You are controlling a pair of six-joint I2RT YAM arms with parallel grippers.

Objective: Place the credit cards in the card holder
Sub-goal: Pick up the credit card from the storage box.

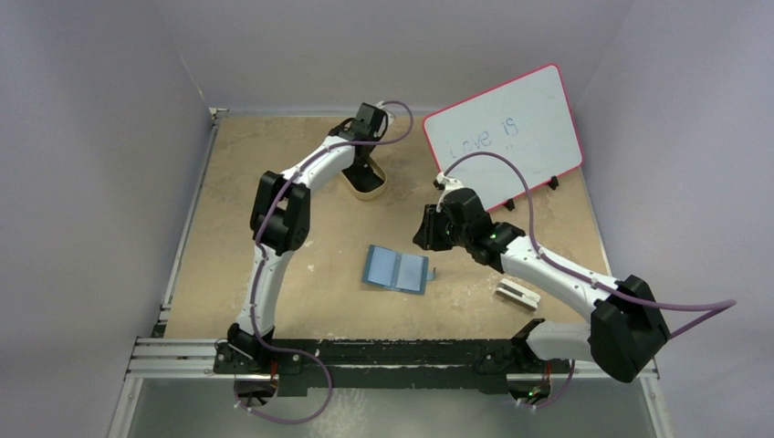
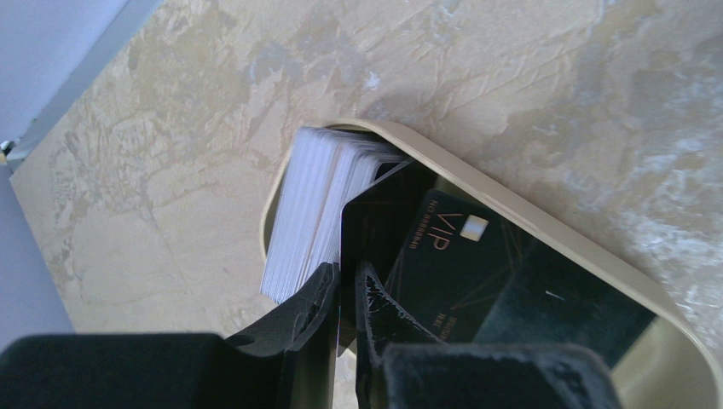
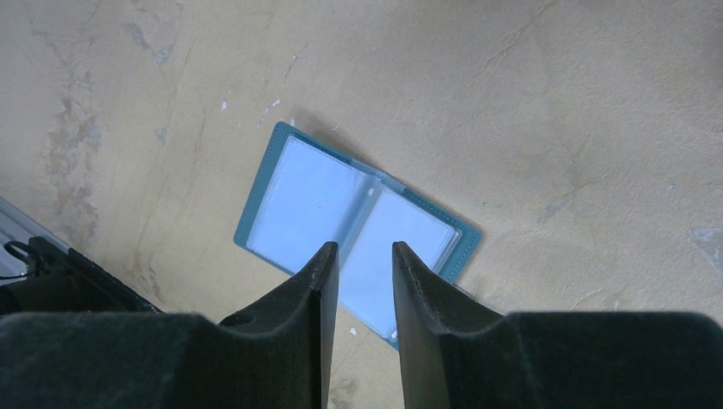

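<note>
The credit cards stand on edge in a tan oval tray (image 2: 546, 234) at the back of the table. There is a pale stack (image 2: 303, 213), and beside it black cards, one marked VIP (image 2: 443, 256). My left gripper (image 2: 348, 277) reaches into the tray, its jaws shut on the near edge of one upright black card (image 2: 368, 217). The teal card holder (image 1: 397, 268) lies open and flat mid-table, its clear pockets (image 3: 315, 196) facing up. My right gripper (image 3: 360, 249) hovers well above the table, behind the holder's right half, open, with nothing between its fingers.
A pink-framed whiteboard (image 1: 504, 137) leans at the back right. A white block with a dark slot (image 1: 517, 293) lies near the right arm's forearm. The tan tray (image 1: 368, 189) sits under the left wrist. A metal rail (image 1: 183, 351) runs along the near edge.
</note>
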